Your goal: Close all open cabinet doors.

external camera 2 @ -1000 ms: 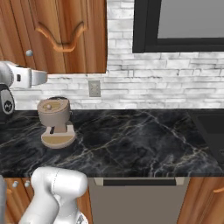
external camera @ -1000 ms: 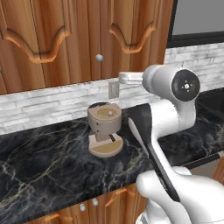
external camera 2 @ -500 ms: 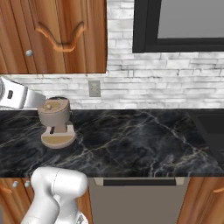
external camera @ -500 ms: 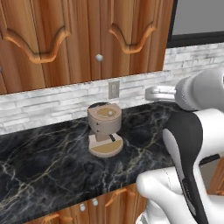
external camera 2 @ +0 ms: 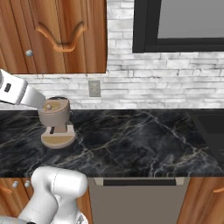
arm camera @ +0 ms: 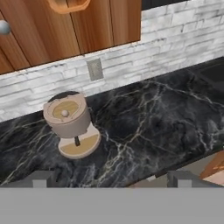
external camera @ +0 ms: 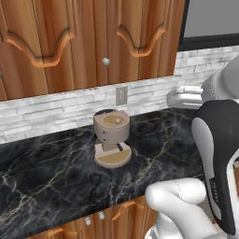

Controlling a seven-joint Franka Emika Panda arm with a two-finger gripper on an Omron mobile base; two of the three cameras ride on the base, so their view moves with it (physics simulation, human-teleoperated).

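**Above the tabletop, the cabinet doors sit beyond our open gripper**

Along the wall above the black marble tabletop (external camera: pixel 51 172) we see the cabinet doors (external camera: pixel 135 42), reddish-brown panels with a curved arch moulding and a small round silver knob (external camera: pixel 106 61). From both base views the panels look flush with one another; we cannot tell from these angles whether any stands ajar.

Through the hand view our gripper (arm camera: pixel 111 179) shows its two dark tips spread wide apart at the bottom, with nothing between them. It holds nothing. The doors lie well above and beyond the tips, at the top left of that view, with the lower edge of one panel and a knob just visible. The gripper is well apart from them.

Between the gripper and the doors stands a tan coffee machine (external camera: pixel 112 137) on the tabletop, upright on its round base, just below a grey wall outlet (external camera: pixel 121 95) set in the white brick backsplash (external camera: pixel 56 112).

From the right base view, a dark framed window (external camera 2: pixel 183 24) sits to the right of the doors.
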